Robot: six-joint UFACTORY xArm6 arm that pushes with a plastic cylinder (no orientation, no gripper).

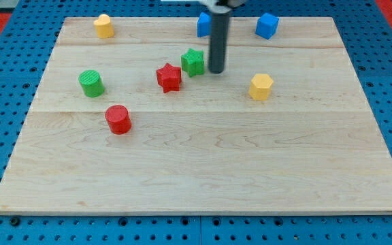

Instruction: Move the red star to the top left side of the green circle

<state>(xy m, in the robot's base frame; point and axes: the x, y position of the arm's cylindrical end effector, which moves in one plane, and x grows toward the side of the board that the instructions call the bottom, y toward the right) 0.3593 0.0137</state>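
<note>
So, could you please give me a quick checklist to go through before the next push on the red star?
1. My tip in view: ok.
2. Red star free of my tip: ok, apart.
3. Tip on the star's far side from the green circle: ok, tip is to its right.
4. Green star out of the tip's way: not ok, it sits between.
5. Path from star to circle unblocked: ok; red circle lies lower.

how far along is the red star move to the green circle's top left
Nothing looks done yet: the red star sits well to the view's right of the green circle, roughly level with it. In hand: my tip is to the star's right, just past the green star. Left: push the red star leftward and place it above-left of the circle.
</note>
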